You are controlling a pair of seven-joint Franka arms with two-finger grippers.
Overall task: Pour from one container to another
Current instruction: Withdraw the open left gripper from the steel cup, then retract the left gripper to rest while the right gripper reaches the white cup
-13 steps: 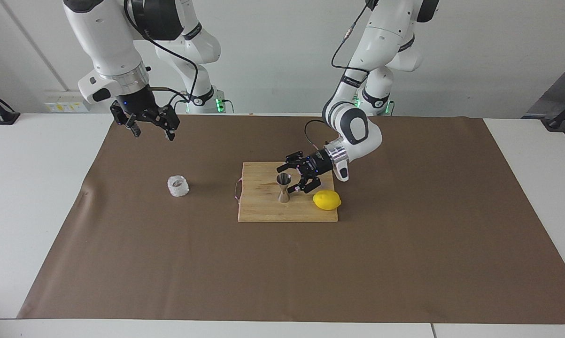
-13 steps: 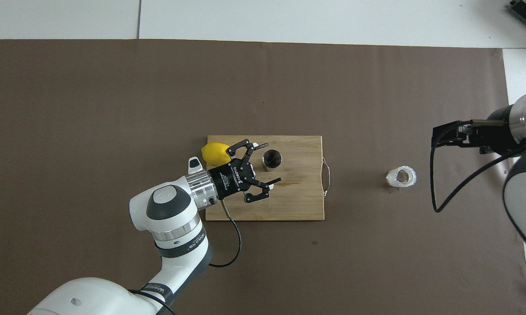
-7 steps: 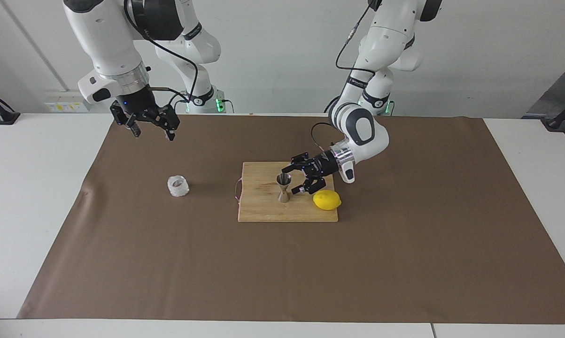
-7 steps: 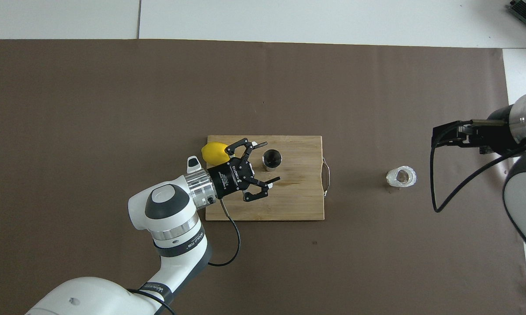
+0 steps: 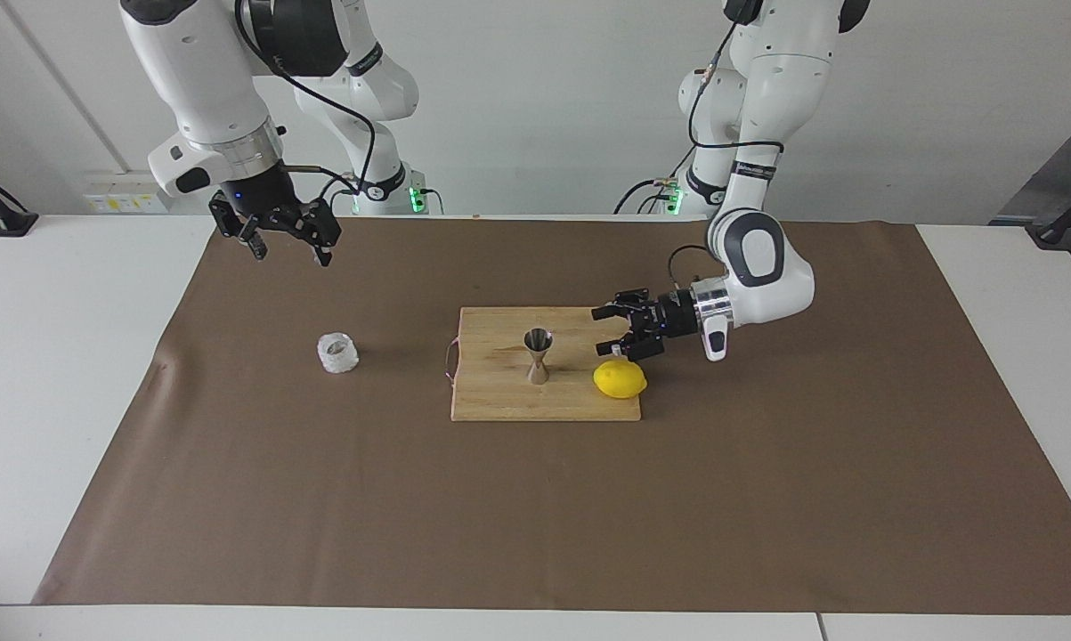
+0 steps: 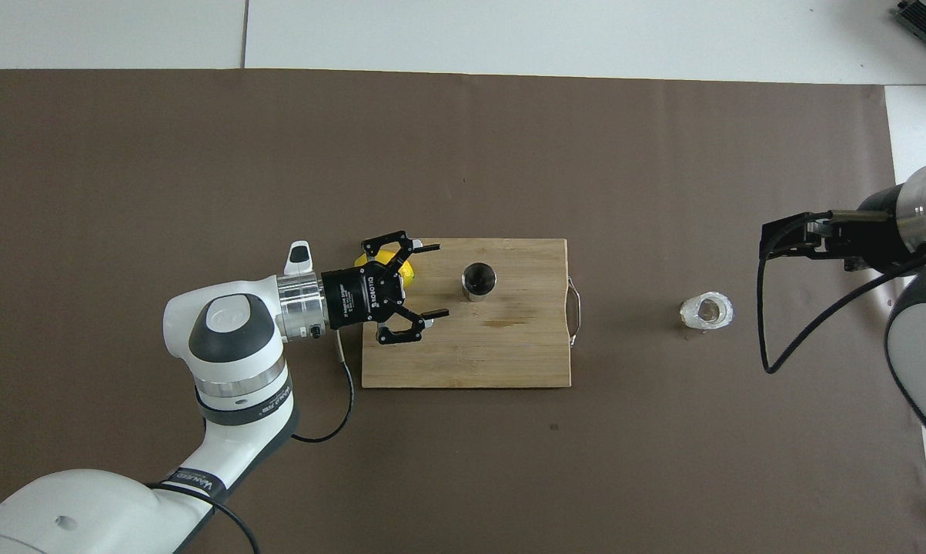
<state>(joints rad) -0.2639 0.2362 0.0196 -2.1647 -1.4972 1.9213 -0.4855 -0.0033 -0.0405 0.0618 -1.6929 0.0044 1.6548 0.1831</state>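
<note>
Steel jigger [image 5: 538, 354] stands upright on the wooden cutting board [image 5: 499, 401], with the lemon [image 5: 620, 379] beside it at the board's edge toward the left arm's end. I see my left end effector [image 5: 604, 330] held level over that edge, above the lemon, fingers apart and empty. The clear faceted cup [image 5: 337, 352] sits on the brown mat [image 5: 766, 490], well apart from the board toward the right arm's end. My right end effector [image 5: 290, 252] hangs above the mat, fingers apart, holding nothing.
</note>
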